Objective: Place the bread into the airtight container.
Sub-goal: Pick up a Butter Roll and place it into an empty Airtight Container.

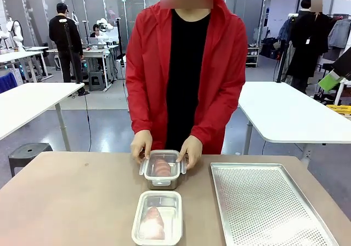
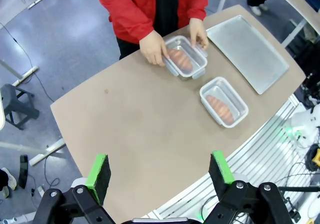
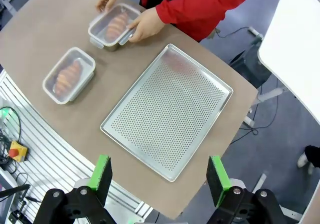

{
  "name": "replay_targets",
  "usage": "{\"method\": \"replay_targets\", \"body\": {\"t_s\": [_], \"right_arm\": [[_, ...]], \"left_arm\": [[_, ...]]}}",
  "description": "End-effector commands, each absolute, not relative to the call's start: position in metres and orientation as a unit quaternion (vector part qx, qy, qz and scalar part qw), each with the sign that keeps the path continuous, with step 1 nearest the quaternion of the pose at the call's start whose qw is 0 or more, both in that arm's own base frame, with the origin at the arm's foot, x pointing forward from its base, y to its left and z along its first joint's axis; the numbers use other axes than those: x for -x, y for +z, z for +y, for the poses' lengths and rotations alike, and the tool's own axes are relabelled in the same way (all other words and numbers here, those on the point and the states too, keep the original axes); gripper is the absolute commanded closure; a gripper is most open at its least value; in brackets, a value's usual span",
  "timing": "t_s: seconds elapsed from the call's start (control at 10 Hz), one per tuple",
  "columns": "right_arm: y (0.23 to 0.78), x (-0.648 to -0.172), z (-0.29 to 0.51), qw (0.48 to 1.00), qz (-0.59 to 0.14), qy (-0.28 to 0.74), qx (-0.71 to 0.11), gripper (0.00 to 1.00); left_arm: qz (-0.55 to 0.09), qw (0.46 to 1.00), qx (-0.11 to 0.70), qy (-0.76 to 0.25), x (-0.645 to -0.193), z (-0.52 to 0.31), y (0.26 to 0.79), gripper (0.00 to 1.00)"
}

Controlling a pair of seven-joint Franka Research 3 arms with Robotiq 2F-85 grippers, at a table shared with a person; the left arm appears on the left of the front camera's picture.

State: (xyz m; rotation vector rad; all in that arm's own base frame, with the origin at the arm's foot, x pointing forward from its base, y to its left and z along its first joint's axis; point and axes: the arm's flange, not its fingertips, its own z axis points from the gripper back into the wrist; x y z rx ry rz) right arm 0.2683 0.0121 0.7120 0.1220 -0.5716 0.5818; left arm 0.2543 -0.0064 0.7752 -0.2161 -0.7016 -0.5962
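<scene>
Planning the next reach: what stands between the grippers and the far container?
The person's hands grip both ends of the far container, its lid on over the bread. The near container lies before it.

left gripper (image 2: 160, 174): my body is black, with rounded knuckle housings at 7 and 5 o'clock of the left wrist view, each set with small silver screws.
left pads (image 2: 99, 175): bright green slabs cap both my black fingers.
right gripper (image 3: 160, 176): the same black build, with round silver screw heads on the linkage at 7 and 5 o'clock of the right wrist view.
right pads (image 3: 102, 170): green, flat, rectangular.
person's jacket (image 1: 219, 70): red, long-sleeved, worn unfastened at 12 o'clock of the front view.
person's shirt (image 1: 186, 65): plain black.
</scene>
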Motion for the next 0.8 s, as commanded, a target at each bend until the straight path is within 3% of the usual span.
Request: {"method": "replay_targets", "body": {"t_s": [0.0, 0.7], "right_arm": [[0.7144, -0.2706, 0.0102, 0.917, -0.279, 0.279, -0.058, 0.05], [0.7144, -0.2706, 0.0102, 0.917, -0.279, 0.279, -0.058, 0.05]], "left_arm": [[-0.338, 0.887, 0.106, -0.295, -0.2537, -0.0062, 0.776, 0.0], [-0.338, 0.887, 0.106, -0.295, -0.2537, -0.0062, 0.776, 0.0]]}}
